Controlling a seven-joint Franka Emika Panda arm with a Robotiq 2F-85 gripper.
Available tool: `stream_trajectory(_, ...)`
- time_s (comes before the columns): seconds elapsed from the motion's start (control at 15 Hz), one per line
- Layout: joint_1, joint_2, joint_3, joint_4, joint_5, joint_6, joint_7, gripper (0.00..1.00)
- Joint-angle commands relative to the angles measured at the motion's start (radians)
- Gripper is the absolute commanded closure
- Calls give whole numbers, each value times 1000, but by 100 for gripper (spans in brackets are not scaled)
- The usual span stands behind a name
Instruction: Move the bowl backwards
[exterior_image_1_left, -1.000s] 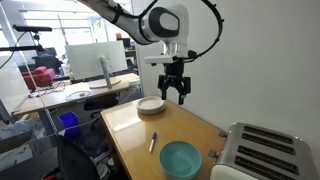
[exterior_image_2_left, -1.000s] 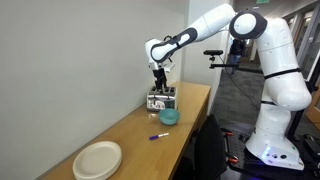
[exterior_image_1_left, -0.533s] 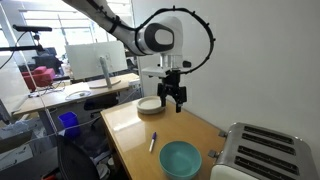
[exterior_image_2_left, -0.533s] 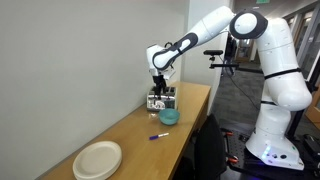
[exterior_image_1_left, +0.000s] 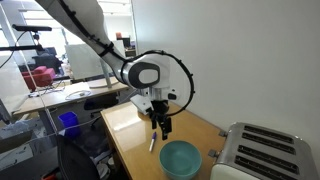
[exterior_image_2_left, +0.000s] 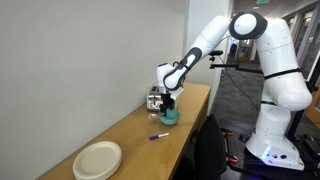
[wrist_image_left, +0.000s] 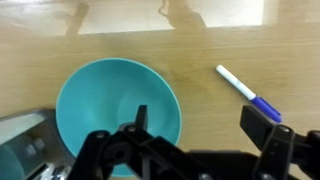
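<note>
The end effector (exterior_image_1_left: 161, 127) hangs above the table (exterior_image_1_left: 124, 128) near the bowl (exterior_image_1_left: 181, 158).

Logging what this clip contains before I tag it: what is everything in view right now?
Bowl: one, teal, on the table next to the toaster, below the gripper.
Marker: one, white with a blue end, on the table beside the bowl, not touching it.
Plates: a stack, cream, at the table end far from the bowl.
Toaster: one, silver, at the bowl's end of the table.
Table: one, light wood.
Desks: background, too small to count.
Arm: one, white.
Gripper: one, black, fingers open, over the bowl's rim.
</note>
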Motion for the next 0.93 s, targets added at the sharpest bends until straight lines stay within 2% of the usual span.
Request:
stream_trajectory(0.0,1,52,-14,-29,21,137,22,0)
stream_trajectory(0.2,10,124,-37,-4,3,211,25,0)
stream_trajectory(0.4,20,192,-61,44,-2,220,37,2)
stream_trajectory(0.47,21,213,-67,69,-2,209,37,26)
stream_trajectory(0.6,30,236,-80,99,-10,204,39,29)
stream_trajectory(0.87,59,242,-94,129,-22,197,46,60)
